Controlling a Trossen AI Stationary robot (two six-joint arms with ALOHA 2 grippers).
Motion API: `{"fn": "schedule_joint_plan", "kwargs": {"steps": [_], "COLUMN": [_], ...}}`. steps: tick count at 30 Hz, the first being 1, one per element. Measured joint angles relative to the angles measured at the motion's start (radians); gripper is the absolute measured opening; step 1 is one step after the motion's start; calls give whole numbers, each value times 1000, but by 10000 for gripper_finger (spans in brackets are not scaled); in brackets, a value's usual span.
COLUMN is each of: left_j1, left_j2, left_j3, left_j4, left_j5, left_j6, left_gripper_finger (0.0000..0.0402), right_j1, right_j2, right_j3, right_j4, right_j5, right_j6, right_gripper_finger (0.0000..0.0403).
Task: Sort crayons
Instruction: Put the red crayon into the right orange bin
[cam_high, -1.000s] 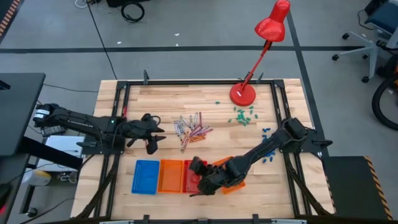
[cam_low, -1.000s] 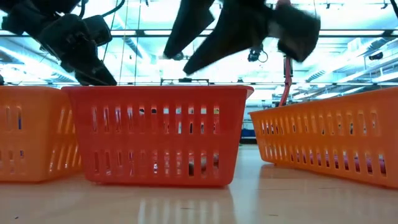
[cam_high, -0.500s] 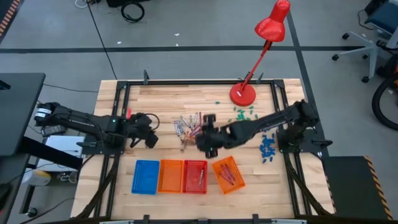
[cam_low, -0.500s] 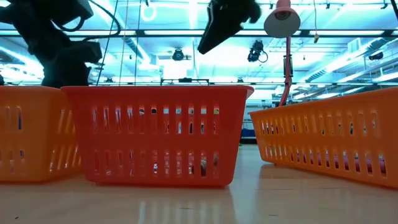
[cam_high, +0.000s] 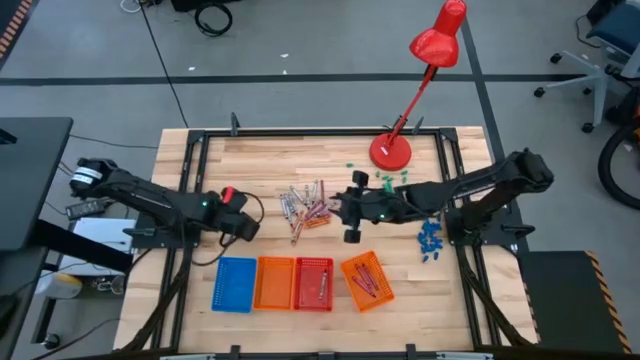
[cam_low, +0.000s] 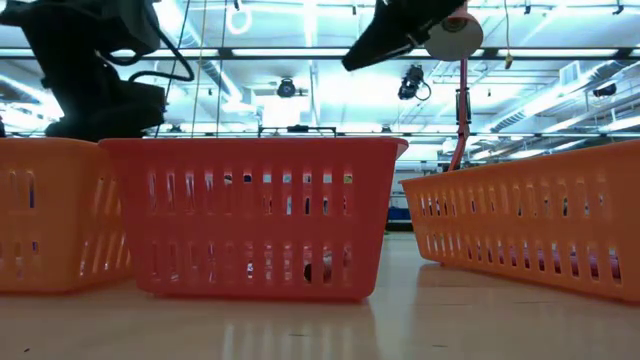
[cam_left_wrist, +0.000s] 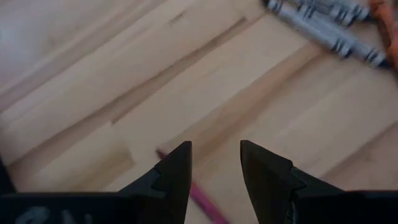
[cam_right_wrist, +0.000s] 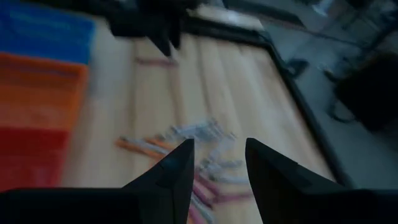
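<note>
My right gripper (cam_high: 349, 208) has swung back from the bins to the crayons (cam_high: 307, 203), fingers parted and empty, so the last drop at the red bin is done and I'm holding that gripper high. The pile sits mid-table, just beside the right gripper, on the side away from the lamp (cam_high: 391, 150). My left gripper (cam_high: 243, 218) has pulled off to the pile's far side from the lamp, fingers apart and holding nothing; a lone pink crayon (cam_left_wrist: 202, 199) lies on the wood beneath them. Sorting looks well short of finished. From table height the red bin (cam_low: 255, 215) blocks the pile completely, and the right wrist view is smeared, but the colours can still be told apart.
</note>
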Motion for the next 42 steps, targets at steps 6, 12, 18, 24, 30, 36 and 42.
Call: {"fn": "schedule_joint_plan", "kwargs": {"steps": [6,12,18,24,30,36,42], "left_j1": [-15,-22,-12,6,11,-11,-11], "left_j2": [71,81,93,104,147,245,308], "left_j3": [43,49,49,49,48,47,47], "left_j4": [-24,-29,-5,-57,-55,-46,-40], "left_j5": [41,43,105,148,191,209,214], "left_j6": [-37,-7,-35,-209,-302,-347,-379], "left_gripper_finger": [148,148,148,148,148,148,148], "right_j1": [42,113,154,157,156,157,163], "right_j2": [-70,-85,-108,-97,-97,-97,-97], "right_j3": [-179,-296,-354,-353,-353,-353,-353], "right_j4": [111,290,354,321,309,302,286], "right_j5": [-33,3,12,12,11,-17,-17], "right_j6": [52,-22,-42,-35,-77,-85,-101], "right_gripper_finger": [148,148,149,148,148,148,148]}}
